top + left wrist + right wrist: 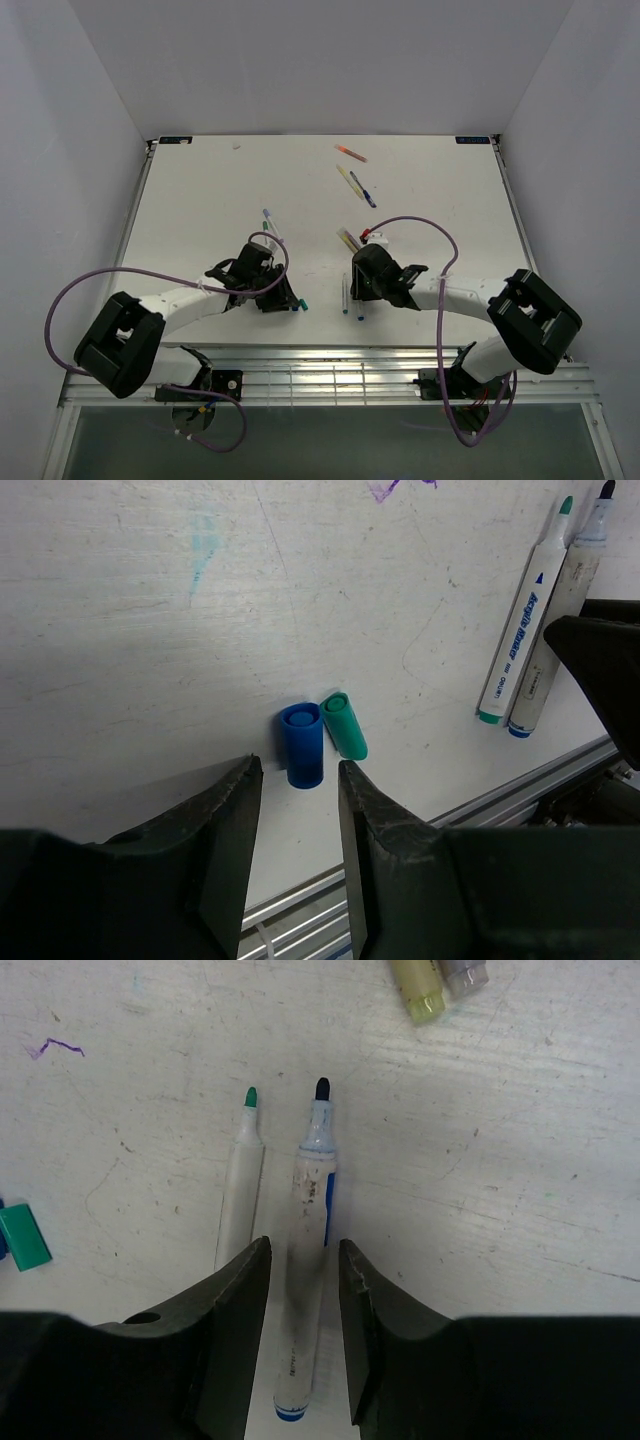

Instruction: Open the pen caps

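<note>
Left pincer [298, 772], parted and empty: blue cap [301, 745] and teal cap [344, 725] lie just past its tips. Right pincer [305, 1252], parted, straddles an uncapped blue pen [312, 1210] without gripping it.

table: scuffed white table [200, 190] | on it: green-tip pen [240, 1195], dark-tip pen [312, 1195], blue cap [301, 745], teal cap [344, 725]

Seen from the right wrist, the green-tipped pen [240, 1195] runs behind one finger [235, 1330] of the right gripper [303, 1255], its rear end hidden. Beyond the fingertips, a yellow pen [420, 988] and a grey pen [462, 972] are cut off by the top edge, only their ends showing.
</note>
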Motion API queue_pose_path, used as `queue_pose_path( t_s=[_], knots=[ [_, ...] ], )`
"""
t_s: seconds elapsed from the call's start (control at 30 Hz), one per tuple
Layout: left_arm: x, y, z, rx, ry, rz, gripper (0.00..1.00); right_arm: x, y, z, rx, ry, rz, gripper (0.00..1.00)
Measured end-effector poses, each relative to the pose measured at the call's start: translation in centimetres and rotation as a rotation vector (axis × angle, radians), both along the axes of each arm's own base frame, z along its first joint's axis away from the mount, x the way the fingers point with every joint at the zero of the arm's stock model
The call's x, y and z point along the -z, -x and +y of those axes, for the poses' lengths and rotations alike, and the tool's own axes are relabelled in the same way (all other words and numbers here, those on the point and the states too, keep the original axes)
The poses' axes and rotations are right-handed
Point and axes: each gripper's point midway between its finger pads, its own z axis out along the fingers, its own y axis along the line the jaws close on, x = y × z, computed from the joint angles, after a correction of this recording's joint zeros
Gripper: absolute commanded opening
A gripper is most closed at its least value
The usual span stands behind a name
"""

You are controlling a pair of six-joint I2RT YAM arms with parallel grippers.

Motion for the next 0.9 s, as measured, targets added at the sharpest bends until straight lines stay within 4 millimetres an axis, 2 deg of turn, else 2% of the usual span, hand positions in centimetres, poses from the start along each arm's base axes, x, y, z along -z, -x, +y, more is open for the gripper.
queue_pose_path(
  t_s=[0.13,0.23,0.33,0.4,0.5,0.67,0.9],
  knots=[
    [-0.4,0.1,0.3,-0.004,-0.004,-0.014,0.52,-1.2,0.2,-0.5,-0.012,0.008,-0.014,0.45],
    [-0.9,0.1,0.4,-0.007,0.0,-0.035,0.55,-3.5,-0.7,-0.6,-0.021,0.009,-0.065,0.47],
    [-1.8,-0.1,0.4,-0.006,0.013,-0.062,0.56,-6.7,-2.9,-0.2,-0.025,-0.01,-0.13,0.49],
    [-2.2,-0.1,0.4,-0.004,0.018,-0.075,0.57,-8.6,-5.1,-0.7,-0.013,-0.014,-0.173,0.49],
    [-2.8,-0.2,0.4,0.0,0.023,-0.092,0.6,-10.2,-8.1,-1.6,0.008,-0.007,-0.211,0.49],
    [-4.3,-1.0,0.2,0.006,0.028,-0.132,0.61,-9.2,-11.5,-3.0,-0.016,0.055,-0.197,0.45],
    [-6.0,-2.3,-0.1,0.002,0.033,-0.197,0.61,-6.7,-12.9,-2.0,-0.146,0.096,-0.135,0.43]
  ],
)
